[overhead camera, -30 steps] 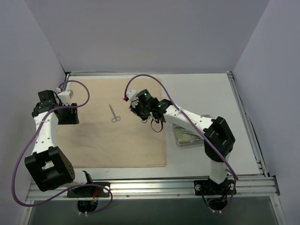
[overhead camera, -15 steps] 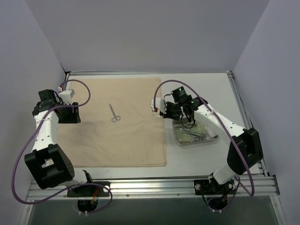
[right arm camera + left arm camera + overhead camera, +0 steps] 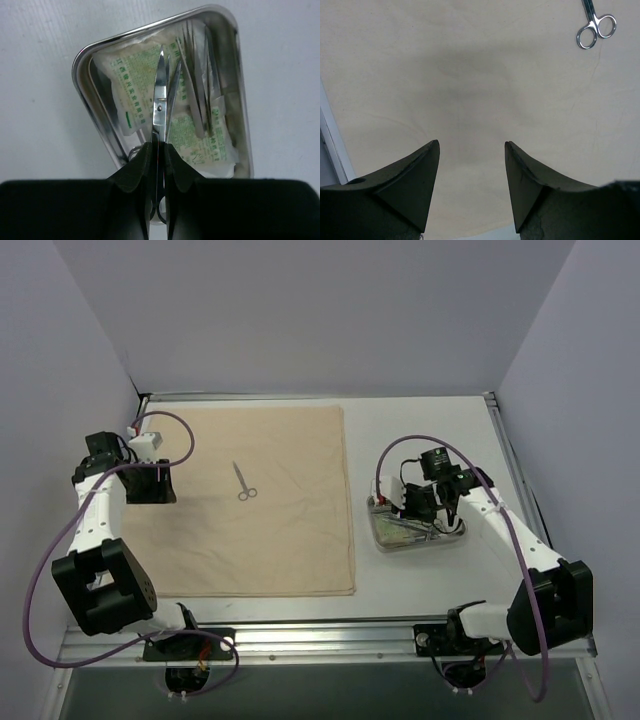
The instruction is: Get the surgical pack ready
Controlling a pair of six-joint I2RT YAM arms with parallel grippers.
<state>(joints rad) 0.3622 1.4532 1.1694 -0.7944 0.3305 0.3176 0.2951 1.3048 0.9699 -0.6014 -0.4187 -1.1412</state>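
The steel tray (image 3: 91, 97) sits on the tabletop (image 3: 440, 430), just beside the right edge of the beige cloth (image 3: 290, 530), which is spread flat. Two pale green packets (image 3: 130, 75) and tweezers (image 3: 197, 85) lie inside the tray.

Directly above the tray, the right fingers (image 3: 135, 170) are pinched almost closed on steel scissors (image 3: 160, 95), gripping just behind the pivot.

Well left of the tray, scissor-handled forceps (image 3: 245, 483) rest on the cloth. Farther left, the left fingers (image 3: 415, 175) stand partly open over the cloth and hold nothing.

Handling:
- **Instruments:** probably rigid, light and slippery, so grip them at the shank.
- **Cloth:** soft and limp, so take it by an edge or corner.
- **Tray:** stiff, so grip it by the rim.
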